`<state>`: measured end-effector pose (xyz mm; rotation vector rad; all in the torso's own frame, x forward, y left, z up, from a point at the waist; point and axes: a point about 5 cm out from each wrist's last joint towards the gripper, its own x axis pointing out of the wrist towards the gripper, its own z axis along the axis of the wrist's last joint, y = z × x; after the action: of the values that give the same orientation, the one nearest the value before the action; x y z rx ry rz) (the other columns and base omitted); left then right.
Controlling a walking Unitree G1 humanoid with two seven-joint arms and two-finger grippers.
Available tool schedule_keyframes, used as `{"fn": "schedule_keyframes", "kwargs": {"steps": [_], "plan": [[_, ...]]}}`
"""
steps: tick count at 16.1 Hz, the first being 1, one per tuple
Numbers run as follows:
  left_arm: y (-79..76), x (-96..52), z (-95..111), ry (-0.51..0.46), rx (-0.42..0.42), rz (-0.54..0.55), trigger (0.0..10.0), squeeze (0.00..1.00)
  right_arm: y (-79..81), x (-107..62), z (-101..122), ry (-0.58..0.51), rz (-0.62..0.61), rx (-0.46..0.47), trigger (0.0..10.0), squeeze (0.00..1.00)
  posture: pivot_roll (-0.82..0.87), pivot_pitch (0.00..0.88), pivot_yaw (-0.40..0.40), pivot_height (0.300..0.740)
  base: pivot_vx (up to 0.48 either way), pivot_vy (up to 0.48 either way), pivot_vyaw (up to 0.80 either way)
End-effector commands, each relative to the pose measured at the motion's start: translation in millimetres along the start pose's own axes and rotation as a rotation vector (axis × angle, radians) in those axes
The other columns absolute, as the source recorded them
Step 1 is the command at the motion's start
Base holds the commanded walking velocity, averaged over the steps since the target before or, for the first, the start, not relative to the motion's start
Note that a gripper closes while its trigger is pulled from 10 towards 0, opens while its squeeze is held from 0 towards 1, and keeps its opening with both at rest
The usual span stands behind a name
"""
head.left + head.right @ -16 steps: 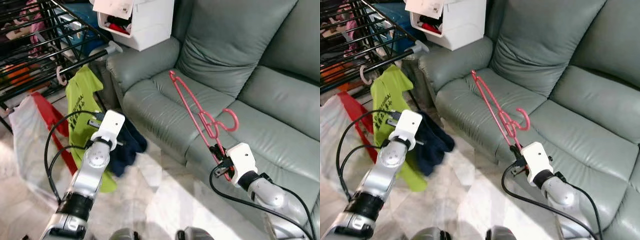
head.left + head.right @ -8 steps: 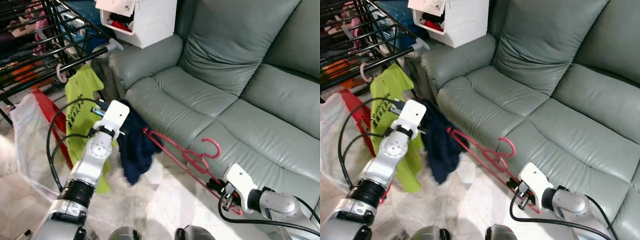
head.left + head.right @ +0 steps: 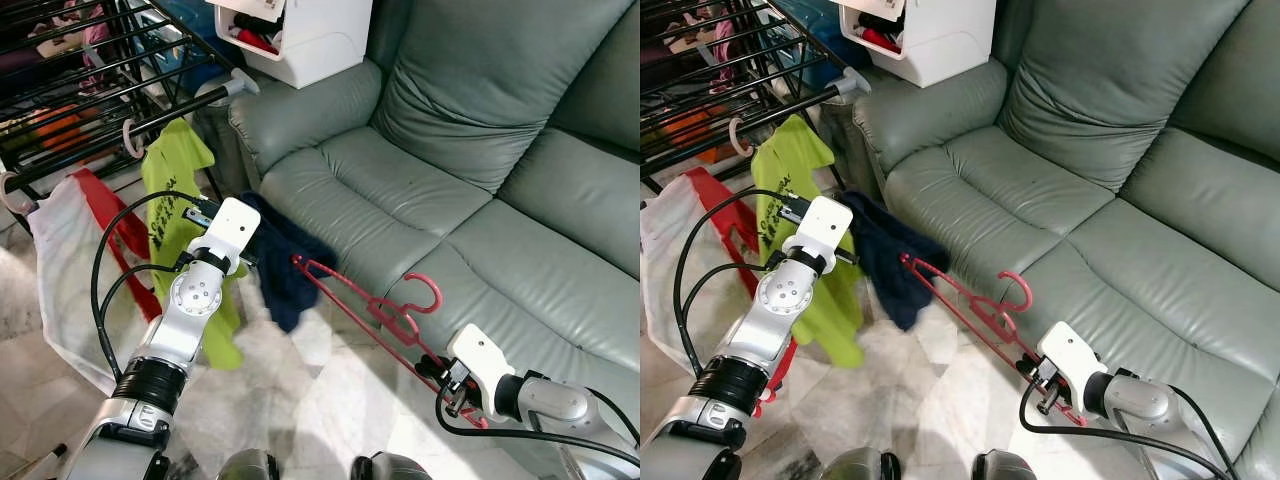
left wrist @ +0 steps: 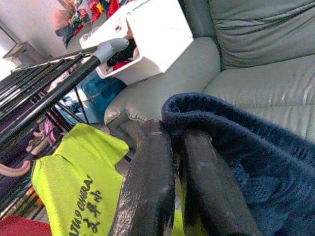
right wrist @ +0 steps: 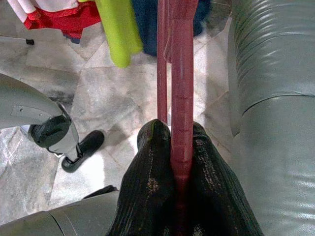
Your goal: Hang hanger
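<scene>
Just ahead of the right gripper [image 3: 436, 372], the red hanger [image 3: 352, 300] pokes toward the navy garment [image 3: 285, 265], fingers clamped on its bottom end so the far tip can thread the cloth. Left gripper [image 4: 170, 162] is pinched on the garment, holding it up beside the rack [image 3: 90, 95].

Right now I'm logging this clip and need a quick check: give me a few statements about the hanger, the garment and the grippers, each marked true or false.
1. The right gripper is shut on the red hanger. True.
2. The left gripper is open with nothing in it. False: it pinches the navy garment.
3. The hanger lies on the sofa seat. False: it is held in front of the sofa.
4. A lime-green shirt hangs from the black rack. True.
</scene>
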<state>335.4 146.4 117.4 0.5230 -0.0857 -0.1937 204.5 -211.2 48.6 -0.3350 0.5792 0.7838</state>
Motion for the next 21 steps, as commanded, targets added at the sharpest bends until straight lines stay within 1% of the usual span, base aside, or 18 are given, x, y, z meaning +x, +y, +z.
{"fn": "schedule_keyframes", "kwargs": {"steps": [1,14,15,16,17,18,20,21], "plan": [[5.9,2.1,6,-0.031,0.008,0.007,10.0,0.00,0.3,-0.1,-1,0.006,-0.002,0.005,10.0,0.00,-0.09,0.030,0.039,0.740,0.000,0.000,0.00],[5.9,2.1,6,-0.031,0.008,0.007,10.0,0.00,0.3,-0.1,-1,0.006,-0.002,0.005,10.0,0.00,-0.09,0.030,0.039,0.740,0.000,0.000,0.00],[4.1,0.8,7,-0.056,0.001,-0.023,10.0,0.00,-1.2,0.0,-1,0.011,-0.010,0.000,10.0,0.00,-0.09,0.030,0.039,0.740,0.000,0.000,0.00],[-14.3,-6.3,21,-0.168,0.040,-0.158,10.0,0.00,-7.0,3.3,4,-0.010,-0.018,-0.019,10.0,0.00,-0.09,0.037,0.033,0.740,0.000,0.000,0.00],[-45.5,-23.1,43,-0.333,0.082,-0.375,10.0,0.00,-20.7,9.7,10,-0.024,-0.073,-0.046,10.0,0.00,-0.09,0.037,0.032,0.740,0.000,0.000,0.00],[-46.2,-23.5,43,-0.337,0.078,-0.380,10.0,0.00,-21.5,10.3,10,-0.023,-0.079,-0.044,10.0,0.00,-0.09,0.037,0.032,0.740,0.000,0.000,0.00],[-49.5,-25.0,49,-0.358,0.068,-0.404,10.0,0.00,-26.4,15.2,10,-0.019,-0.113,-0.002,10.0,0.00,-0.09,0.036,0.031,0.740,0.000,0.000,0.00],[-52.3,-26.1,54,-0.377,0.052,-0.415,10.0,0.00,-28.9,21.8,9,-0.018,-0.131,0.056,10.0,0.00,-0.09,0.035,0.031,0.740,0.000,0.000,0.00]]}}
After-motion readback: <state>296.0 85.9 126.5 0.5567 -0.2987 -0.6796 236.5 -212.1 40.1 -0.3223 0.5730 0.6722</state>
